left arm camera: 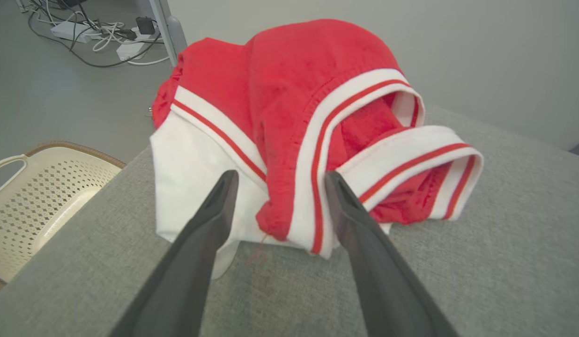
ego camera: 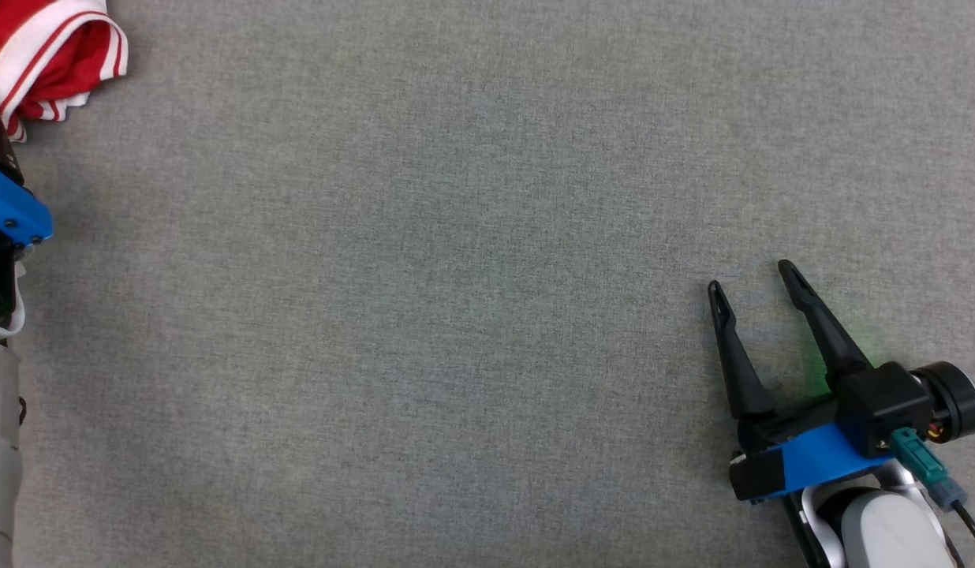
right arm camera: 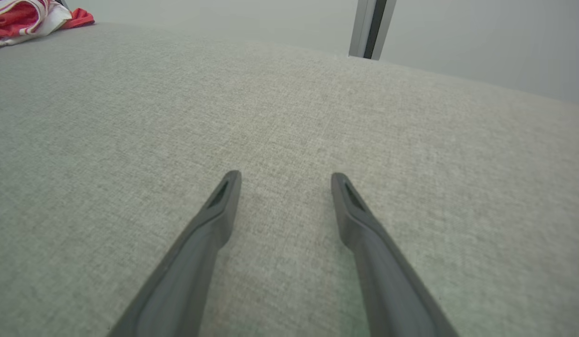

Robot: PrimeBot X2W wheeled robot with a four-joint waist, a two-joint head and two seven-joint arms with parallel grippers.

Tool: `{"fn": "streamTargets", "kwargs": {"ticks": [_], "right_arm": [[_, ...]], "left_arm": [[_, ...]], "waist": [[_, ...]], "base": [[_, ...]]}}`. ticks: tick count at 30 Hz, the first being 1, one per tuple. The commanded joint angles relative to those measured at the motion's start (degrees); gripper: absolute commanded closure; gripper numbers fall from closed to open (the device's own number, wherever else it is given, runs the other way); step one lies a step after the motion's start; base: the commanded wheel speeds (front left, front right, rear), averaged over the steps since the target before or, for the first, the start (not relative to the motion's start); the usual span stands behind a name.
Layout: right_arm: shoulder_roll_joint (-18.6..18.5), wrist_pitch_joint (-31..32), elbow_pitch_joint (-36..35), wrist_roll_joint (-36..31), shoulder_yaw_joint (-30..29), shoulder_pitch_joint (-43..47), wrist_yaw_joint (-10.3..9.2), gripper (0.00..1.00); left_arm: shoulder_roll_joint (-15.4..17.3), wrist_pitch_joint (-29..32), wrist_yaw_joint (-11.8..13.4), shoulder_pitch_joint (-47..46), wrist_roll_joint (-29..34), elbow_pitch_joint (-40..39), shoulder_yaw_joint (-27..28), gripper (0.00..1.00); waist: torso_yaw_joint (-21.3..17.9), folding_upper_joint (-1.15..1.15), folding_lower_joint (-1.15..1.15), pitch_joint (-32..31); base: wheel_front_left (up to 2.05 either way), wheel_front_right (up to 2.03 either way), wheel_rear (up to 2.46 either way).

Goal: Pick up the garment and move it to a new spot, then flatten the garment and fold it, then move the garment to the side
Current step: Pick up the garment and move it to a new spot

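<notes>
Seeing crumpled red garment with white-and-red striped bands (ego camera: 50,55) lying bunched at 10 o'clock in the head view, on grey cloth-covered desk (ego camera: 456,237). Sitting close to the desk's corner, neither flattened nor folded.

Showing left hand (left arm camera: 278,180) in the left wrist view with both dark fingers spread wide, gripping nothing. Tips reaching the garment's near hem at 12 o'clock, with a red-and-white striped fold lying between them; contact impossible to tell.

Spotting cream perforated plastic basket (left arm camera: 36,196) at 9 o'clock, below the desk edge, and tangled white and black cables (left arm camera: 97,32) on the floor at 11 o'clock.

Showing right hand (ego camera: 752,280) at 4 o'clock in the head view, fingers splayed wide, holding nothing, pointing toward 12 over the desk cloth, well apart from the garment.

Catching the garment far off at 10 o'clock in the right wrist view, and grey metal post (right arm camera: 371,28) at 1 o'clock beyond the desk edge.
</notes>
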Motion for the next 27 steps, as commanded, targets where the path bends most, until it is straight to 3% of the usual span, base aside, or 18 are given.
{"fn": "streamTargets", "kwargs": {"ticks": [1, 2, 3, 4, 5, 12, 20, 27], "right_arm": [[-0.14, -0.48, -0.23, 0.32, -0.06, -0.64, 0.01, 0.00], [-0.14, -0.57, -0.10, 0.48, -0.08, -0.75, 0.01, 0.00], [-0.14, -0.80, 0.15, 0.67, -0.12, -1.00, 0.01, 0.00], [-0.14, -1.01, 0.38, 0.76, -0.13, -1.20, 0.01, 0.00], [-0.14, -1.13, 0.65, 0.96, -0.06, -1.35, 0.01, 0.00], [-0.14, -2.88, 3.79, 2.71, 0.84, -2.36, 0.01, 0.00], [-0.12, -5.33, 9.25, 5.38, 0.46, -1.92, 0.01, 0.00], [-0.13, -7.24, 15.28, 7.89, -0.13, 0.53, 0.01, 0.00]], "left_arm": [[-0.01, -0.46, -0.40, -1.23, -0.49, 0.80, 0.01, 0.00], [-0.14, -0.90, -0.70, -1.68, -0.63, 1.72, 0.05, 0.00], [-0.16, -1.32, -1.07, -2.04, -0.73, 2.54, -0.02, 0.23], [-0.23, -1.74, -1.56, -2.45, -0.77, 3.25, -0.30, 0.65], [-0.26, -2.08, -2.03, -2.78, -0.59, 3.84, -0.72, 1.00], [1.35, -5.33, -4.02, -4.85, 0.56, 5.94, -2.72, 1.00], [4.37, -8.28, -4.85, -6.95, 3.48, 3.83, -6.52, 1.00], [2.37, -7.93, -5.29, -9.15, 6.97, -4.19, -13.34, 1.00]], "waist": [[-0.03, 0.00, -0.02, 0.27], [-0.12, 0.00, -0.02, 0.39], [-0.21, 0.00, -0.02, 0.44], [-0.29, 0.00, -0.02, 0.43], [-0.37, 0.00, -0.02, 0.29], [-1.39, 0.00, -0.02, -3.20], [-4.55, 0.00, -0.02, -12.41], [-8.01, 0.00, -0.02, -22.34]], "base": [[0.00, 0.00, 0.00], [0.00, 0.00, 0.00], [0.00, 0.00, 0.00], [0.00, 0.00, 0.00], [0.00, 0.00, 0.00], [0.00, 0.00, 0.00], [0.00, 0.00, 0.00], [0.00, 0.00, 0.00]]}}
